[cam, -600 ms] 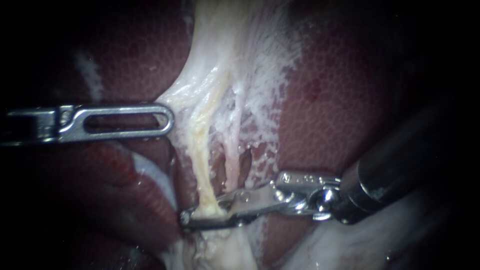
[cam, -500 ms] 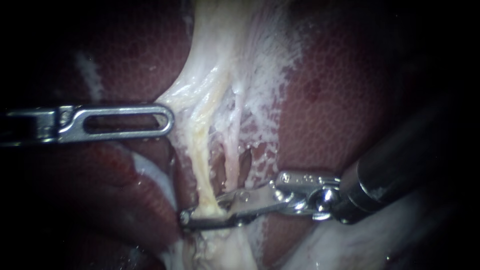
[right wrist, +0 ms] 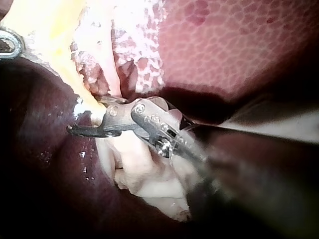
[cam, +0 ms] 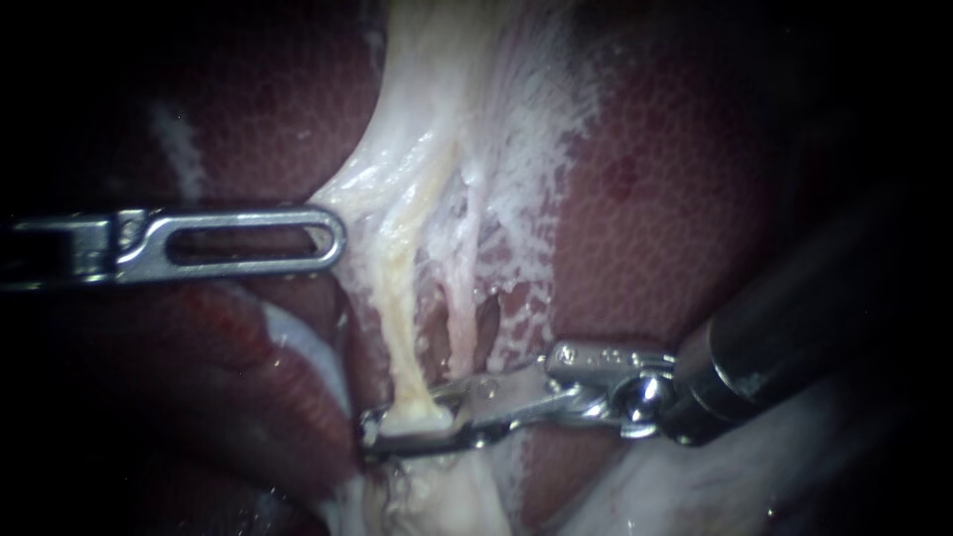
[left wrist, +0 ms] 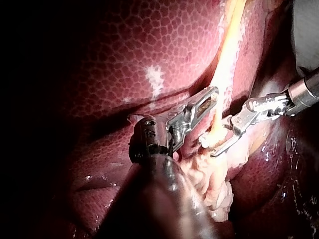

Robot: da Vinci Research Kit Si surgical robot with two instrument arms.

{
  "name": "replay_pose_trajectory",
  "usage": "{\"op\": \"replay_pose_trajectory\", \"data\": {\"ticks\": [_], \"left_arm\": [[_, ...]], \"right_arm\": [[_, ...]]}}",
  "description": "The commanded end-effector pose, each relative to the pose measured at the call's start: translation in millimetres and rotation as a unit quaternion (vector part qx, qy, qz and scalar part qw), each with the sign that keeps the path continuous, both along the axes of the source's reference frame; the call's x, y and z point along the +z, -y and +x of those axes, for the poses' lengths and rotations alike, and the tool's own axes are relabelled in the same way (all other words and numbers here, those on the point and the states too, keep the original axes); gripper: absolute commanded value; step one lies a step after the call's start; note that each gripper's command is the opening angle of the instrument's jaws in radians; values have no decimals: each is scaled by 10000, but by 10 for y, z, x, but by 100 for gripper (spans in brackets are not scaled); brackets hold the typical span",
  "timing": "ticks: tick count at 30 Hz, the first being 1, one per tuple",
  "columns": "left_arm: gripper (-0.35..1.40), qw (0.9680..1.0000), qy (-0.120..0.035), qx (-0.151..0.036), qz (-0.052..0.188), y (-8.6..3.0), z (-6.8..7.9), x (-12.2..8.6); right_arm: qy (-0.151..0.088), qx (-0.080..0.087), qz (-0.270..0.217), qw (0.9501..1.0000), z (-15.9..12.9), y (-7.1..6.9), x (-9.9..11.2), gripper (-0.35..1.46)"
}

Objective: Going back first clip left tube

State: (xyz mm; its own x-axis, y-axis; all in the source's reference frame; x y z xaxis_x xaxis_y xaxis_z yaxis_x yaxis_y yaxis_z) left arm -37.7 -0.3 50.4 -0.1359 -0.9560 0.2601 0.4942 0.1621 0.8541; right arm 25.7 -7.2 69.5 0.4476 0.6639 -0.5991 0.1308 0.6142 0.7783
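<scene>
Liver (cam: 645,218) behind; right instrument (cam: 397,429) straddles left tube (cam: 397,328); left instrument (cam: 328,240) beside.

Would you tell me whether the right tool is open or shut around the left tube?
Open: the right tool shows a gap between its jaws, and the left tube passes through that gap in the endoscope and left wrist views.

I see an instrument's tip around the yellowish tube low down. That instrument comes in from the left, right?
No. It is the right instrument whose tip is around the yellowish tube low down. The left instrument sits higher, at the edge of the white tissue. The endoscope view shows this.
</scene>
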Motion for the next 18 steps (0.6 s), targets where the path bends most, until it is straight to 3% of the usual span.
{"op": "replay_pose_trajectory", "data": {"ticks": [1, 9, 13, 18], "left_arm": [[-35, 10000, 0, 0, -1, 0, 0, 0], [-35, 10000, 0, 0, -1, 0, 0, 0], [-35, 10000, -1, 0, -1, 1, 0, 0], [-35, 10000, -1, -1, -1, 1, 0, -1]], "right_arm": [[-97, -19, -157, 9998, 0, -1, 1, 44], [-531, -132, -910, 9943, 4, -7, 3, 53], [-734, -225, -1281, 9888, 3, -10, 3, 55], [-846, -277, -1474, 9851, 2, -11, 1, 55]]}}
